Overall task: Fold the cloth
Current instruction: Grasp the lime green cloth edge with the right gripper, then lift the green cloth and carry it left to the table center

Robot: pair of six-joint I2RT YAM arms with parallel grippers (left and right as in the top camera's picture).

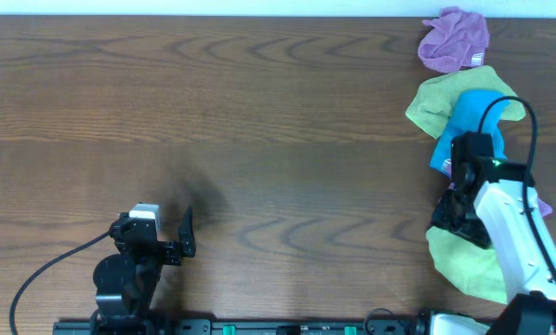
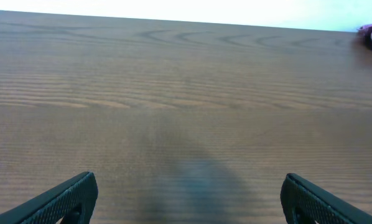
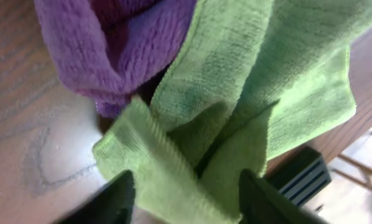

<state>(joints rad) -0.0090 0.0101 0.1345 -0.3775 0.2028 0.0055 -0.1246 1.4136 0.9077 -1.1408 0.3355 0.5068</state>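
The cloth (image 1: pixel 459 265), bright lime green, lies crumpled at the right edge of the desk (image 1: pixel 259 121), close to the front right corner and partly under my right arm. In the right wrist view it is bunched into soft ridges instead of lying flat, and 1 raised fold runs down between my 2 right fingers (image 3: pixel 114 199). My right gripper (image 1: pixel 459 216) stands over the cloth's far end with its jaws at a middling width, 1 finger on each side of that fold. The terry fills the gap between them, but I cannot tell whether the pads are pinching it or only flanking it. A purple cloth (image 3: pixel 111 50) is heaped right against the lime one, touching it.

Farther along the right edge, an olive-green cloth (image 1: pixel 436 104) sits crumpled with a blue cloth (image 1: pixel 473 126) lying on top of it. The blue one's near end reaches just beside my right wrist. A second purple cloth (image 1: pixel 455 39) is bunched at the far right corner, just beyond the olive one.

My left gripper (image 2: pixel 189 183) is well apart from all 5 cloths, near the front edge toward the left side. Its jaws are spread wide over bare wood grain. A black cable (image 1: pixel 46 265) curves from that arm toward the front left corner.
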